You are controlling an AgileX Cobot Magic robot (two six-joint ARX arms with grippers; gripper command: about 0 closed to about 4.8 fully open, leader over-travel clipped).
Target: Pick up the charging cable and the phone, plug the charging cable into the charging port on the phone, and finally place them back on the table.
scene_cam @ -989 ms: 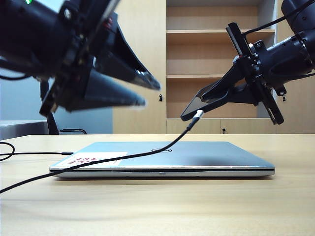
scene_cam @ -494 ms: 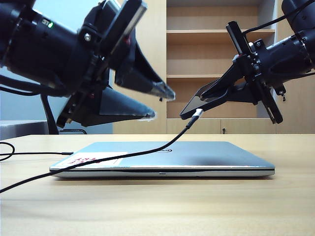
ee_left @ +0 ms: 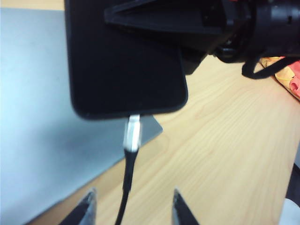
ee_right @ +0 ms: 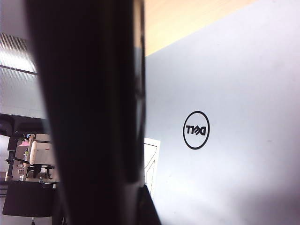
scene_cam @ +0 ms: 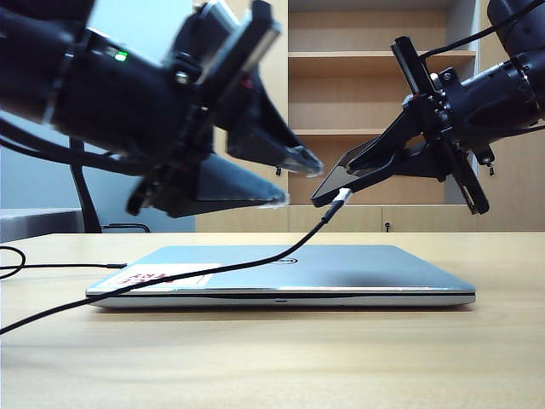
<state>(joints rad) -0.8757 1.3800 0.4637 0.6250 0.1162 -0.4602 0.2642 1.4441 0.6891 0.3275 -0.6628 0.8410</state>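
Observation:
The phone (scene_cam: pixel 334 182) is a black slab held tilted in the air above the laptop, with my right gripper (scene_cam: pixel 362 164) shut on it. The charging cable's silver plug (scene_cam: pixel 342 198) sits in the phone's lower end, and its black cord (scene_cam: pixel 247 267) droops across the laptop lid down to the table (scene_cam: pixel 272 358). My left gripper (scene_cam: pixel 300 181) hovers just left of the phone, open and holding nothing. In the left wrist view the phone (ee_left: pixel 126 65) and plug (ee_left: pixel 132 133) lie ahead, and the cord (ee_left: pixel 125 185) runs between the left gripper's (ee_left: pixel 132 202) spread fingers. The phone's dark edge (ee_right: pixel 89 93) covers the left-centre of the right wrist view.
A closed silver Dell laptop (scene_cam: pixel 341 268) lies on the table under both grippers, also seen as a laptop lid (ee_right: pixel 234 117) with its logo. A wooden shelf cabinet (scene_cam: pixel 366 102) stands behind. Another black cable (scene_cam: pixel 51 266) loops at the table's left edge.
My left gripper has moved right, closer to the phone, and its jaws have spread wider. The right gripper, phone and plugged cable have stayed still.

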